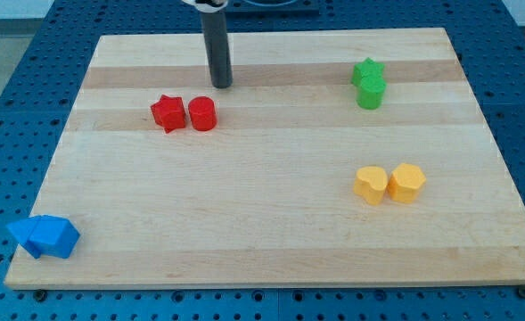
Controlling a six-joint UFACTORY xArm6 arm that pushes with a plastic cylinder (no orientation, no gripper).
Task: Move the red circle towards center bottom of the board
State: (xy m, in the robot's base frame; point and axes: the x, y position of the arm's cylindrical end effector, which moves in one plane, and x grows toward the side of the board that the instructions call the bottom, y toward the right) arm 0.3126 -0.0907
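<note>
The red circle point(202, 114) sits on the wooden board point(271, 223) at the upper left of centre. A red star point(168, 113) sits close beside it on the view's left. My tip point(222, 86) is the lower end of a dark rod coming down from the view's top. It stands just above and slightly right of the red circle, a small gap apart from it.
A green star point(366, 70) and a green circle point(370, 93) sit together at the upper right. A yellow heart point(370, 185) and a yellow hexagon point(406, 183) sit at the right. Two blue blocks point(45, 236) lie at the bottom left corner.
</note>
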